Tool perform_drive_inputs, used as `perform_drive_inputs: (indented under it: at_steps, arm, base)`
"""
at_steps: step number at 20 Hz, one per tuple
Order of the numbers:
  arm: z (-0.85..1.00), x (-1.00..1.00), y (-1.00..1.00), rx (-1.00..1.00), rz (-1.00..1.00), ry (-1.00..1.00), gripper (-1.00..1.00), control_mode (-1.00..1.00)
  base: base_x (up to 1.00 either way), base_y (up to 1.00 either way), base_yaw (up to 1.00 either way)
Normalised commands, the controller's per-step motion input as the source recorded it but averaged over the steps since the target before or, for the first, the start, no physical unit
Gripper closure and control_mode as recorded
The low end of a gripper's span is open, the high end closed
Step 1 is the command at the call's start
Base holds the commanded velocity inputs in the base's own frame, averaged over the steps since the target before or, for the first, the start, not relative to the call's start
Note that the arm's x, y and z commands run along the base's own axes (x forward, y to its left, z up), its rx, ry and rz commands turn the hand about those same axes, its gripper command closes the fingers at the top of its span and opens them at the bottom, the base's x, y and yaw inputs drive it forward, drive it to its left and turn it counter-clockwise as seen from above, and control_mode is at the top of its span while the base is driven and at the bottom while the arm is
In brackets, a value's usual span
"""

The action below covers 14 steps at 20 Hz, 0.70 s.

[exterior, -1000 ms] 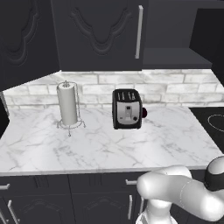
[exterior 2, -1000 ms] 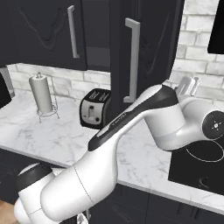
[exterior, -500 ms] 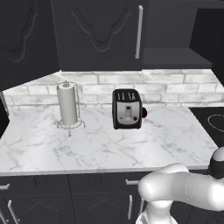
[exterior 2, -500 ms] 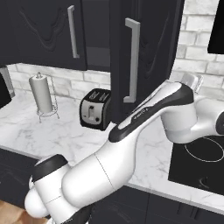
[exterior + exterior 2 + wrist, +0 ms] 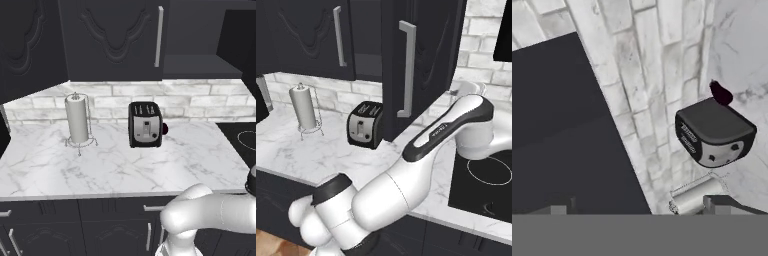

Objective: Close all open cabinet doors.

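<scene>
A black-and-marble kitchen counter, seen from behind a white robot arm. At the far left stands a paper towel holder on the marble counter, well apart from a black toaster nearer the middle, both close to the pale brick backsplash. Above them hangs a closed upper door with a long silver handle. To its right a cabinet interior with a dark shelf lies exposed, and in the right base view the open cabinet door swings out towards the near side, its bar handle facing the camera. The arm reaches out to the right, over the cooktop. In the hand view the gripper shows its fingertips spread wide, holding nothing. The likely risk is that the arm's forearm, near the door's lower edge, knocks it, or that a push near the hinge side slips off rather than swinging it shut.
</scene>
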Motion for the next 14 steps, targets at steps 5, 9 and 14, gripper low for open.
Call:
perform_drive_inputs:
  at_steps: [5, 9, 14]
  arm:
    - [0.04, 0.01, 0.34, 0.00, 0.14, -0.08, -1.00, -1.00]
    - [0.01, 0.10, 0.42, 0.00, 0.07, -0.06, -1.00, -1.00]
    - [0.00, 0.19, 0.45, 0.00, 0.02, -0.03, -1.00, -1.00]
  base:
    - [0.00, 0.00, 0.00]
    - [0.00, 0.00, 0.00]
    - [0.00, 0.00, 0.00]
